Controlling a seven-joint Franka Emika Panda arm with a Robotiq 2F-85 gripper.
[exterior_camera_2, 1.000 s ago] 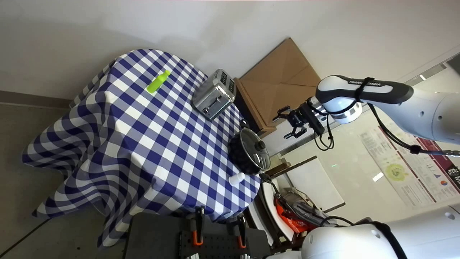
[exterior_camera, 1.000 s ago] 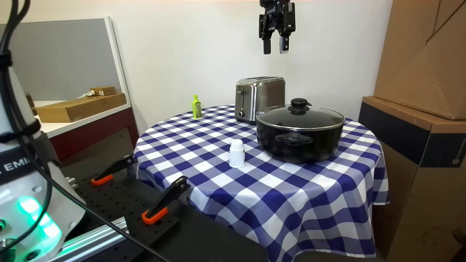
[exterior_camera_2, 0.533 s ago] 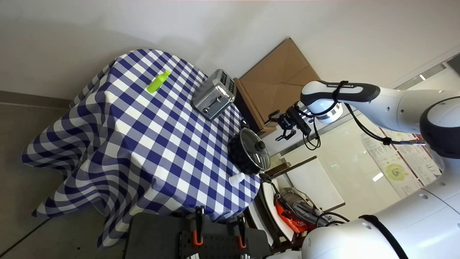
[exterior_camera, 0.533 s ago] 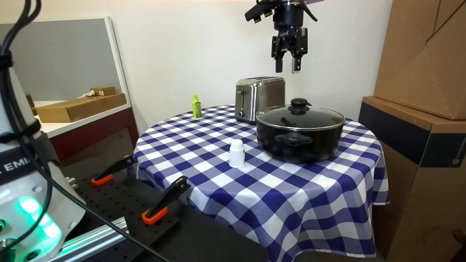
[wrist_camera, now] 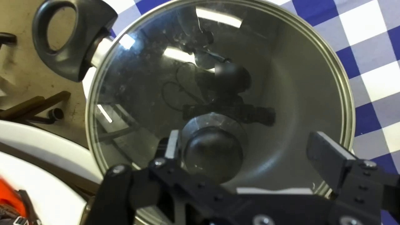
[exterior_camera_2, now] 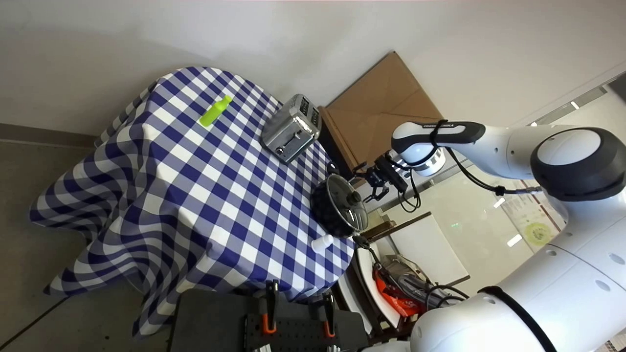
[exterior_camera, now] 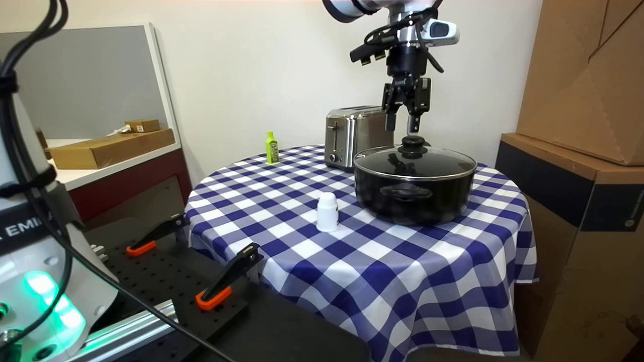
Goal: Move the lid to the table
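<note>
The round dark glass lid (exterior_camera: 445, 163) rests on the wide black pot (exterior_camera: 427, 201), its black knob (exterior_camera: 413, 146) upward. The pot stands on the table (exterior_camera: 287, 216) with the blue-and-white checked cloth. The lid (exterior_camera_2: 341, 194) and table (exterior_camera_2: 195, 156) also show in an exterior view. My gripper (exterior_camera: 402, 124) is open and empty, pointing down, a little above the knob. In the wrist view the fingers (wrist_camera: 247, 145) are wide apart over the lid (wrist_camera: 281, 72). The knob (wrist_camera: 214, 154) appears between them, close to the left finger and far from the right one; its lower edge is hidden.
A silver toaster (exterior_camera: 359, 136) stands behind the pot, close to the gripper. A white shaker (exterior_camera: 327, 212) stands beside the pot, and a green bottle (exterior_camera: 272, 148) is at the back. Cardboard boxes (exterior_camera: 563, 226) stand beside the table. A pot handle (wrist_camera: 72, 40) sticks out.
My gripper has come down a long way towards the lid's knob and shifted slightly sideways, staying open. The lid, pot and other things have not moved.
</note>
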